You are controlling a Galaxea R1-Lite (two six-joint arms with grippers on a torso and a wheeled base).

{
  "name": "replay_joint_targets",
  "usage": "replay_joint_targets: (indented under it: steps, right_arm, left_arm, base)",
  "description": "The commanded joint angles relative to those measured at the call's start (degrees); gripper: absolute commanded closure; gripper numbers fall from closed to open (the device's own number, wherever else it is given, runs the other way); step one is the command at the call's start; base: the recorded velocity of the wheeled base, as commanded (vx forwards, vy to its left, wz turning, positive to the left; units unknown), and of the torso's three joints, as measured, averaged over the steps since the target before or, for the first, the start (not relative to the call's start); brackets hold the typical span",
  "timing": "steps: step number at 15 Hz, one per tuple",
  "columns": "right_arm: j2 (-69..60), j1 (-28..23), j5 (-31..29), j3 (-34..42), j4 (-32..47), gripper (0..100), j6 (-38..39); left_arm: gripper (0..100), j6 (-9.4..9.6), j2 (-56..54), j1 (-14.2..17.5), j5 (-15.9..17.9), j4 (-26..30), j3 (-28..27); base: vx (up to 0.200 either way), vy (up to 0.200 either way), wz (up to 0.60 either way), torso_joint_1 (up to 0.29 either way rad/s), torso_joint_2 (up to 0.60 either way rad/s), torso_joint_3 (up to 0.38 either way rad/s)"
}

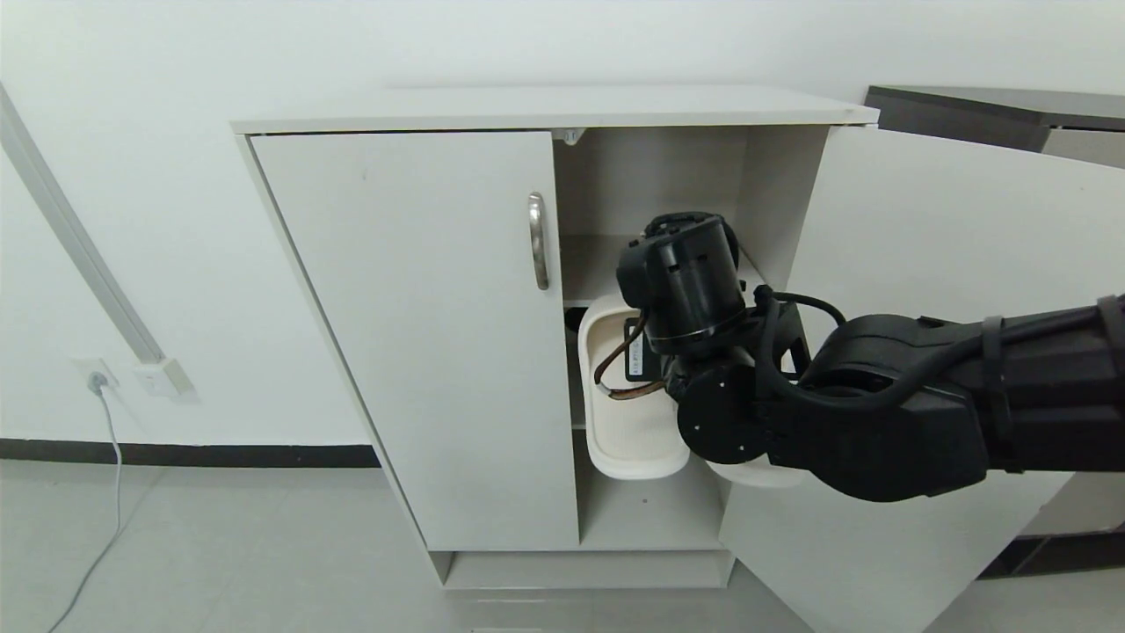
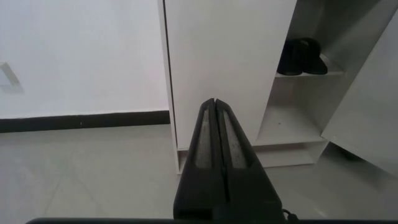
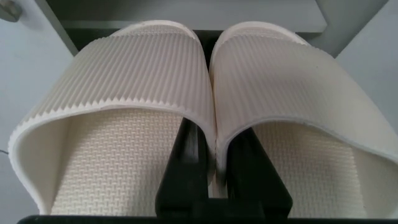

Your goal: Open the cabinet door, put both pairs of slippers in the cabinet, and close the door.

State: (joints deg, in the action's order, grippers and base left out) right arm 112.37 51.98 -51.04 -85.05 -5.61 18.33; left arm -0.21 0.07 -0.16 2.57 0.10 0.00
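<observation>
Two doors: the cabinet (image 1: 545, 105) filled the middle of the head view; its shut door (image 1: 422, 334), with a metal handle (image 1: 538, 240) at its inner edge, covered the left half, and its open door (image 1: 923, 229) stood swung out across the right of the frame
Cream slippers: the cream slippers (image 1: 628, 413) hung just right of the frame's centre, in the mouth of the open compartment; they were held on end, side by side, with the flat of one turned to the head camera and the other showing as a pale edge under the arm
Height: they sat below the upper shelf (image 1: 589, 264) and above the bottom board (image 1: 646, 519), touching neither as far as could be seen
Right gripper: the right gripper (image 3: 213, 149) was clenched on the pair, one finger under each ribbed strap, the two adjoining strap walls pinched between them
Black slippers: the black slippers (image 2: 303, 57) lay together on a shelf inside the open compartment
Left gripper: the left gripper (image 2: 215, 109) had its fingers pressed together, grasping nothing; it hung over the floor (image 2: 93, 174), pointed at the cabinet's foot, well apart from both pairs
Surroundings: a wall socket (image 1: 95, 378) and its cable (image 1: 110, 492) sat at the lower left of the head view
</observation>
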Motion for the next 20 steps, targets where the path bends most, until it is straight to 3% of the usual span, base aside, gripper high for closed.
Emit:
replay_joint_targets:
  steps: [1, 8, 20]
  right_arm:
    - [0.2, -0.5, 0.0, 0.1, -0.1, 100, 0.0]
    - [0.5, -0.7, 0.0, -0.2, 0.0, 100, -0.3]
    - [5.8, -6.3, 6.0, -7.8, -3.2, 100, -5.3]
  left_arm:
    - [100, -0.06, 0.0, 0.0, 0.0, 0.0, 0.0]
    - [100, 0.21, 0.0, 0.0, 0.1, 0.0, 0.0]
    - [100, 0.47, 0.0, 0.0, 0.0, 0.0, 0.0]
  base:
    - [0.0, 0.0, 0.0, 0.0, 0.0, 0.0]
    - [0.2, 0.0, 0.0, 0.0, 0.0, 0.001]
    - [0.0, 0.0, 0.0, 0.0, 0.0, 0.0]
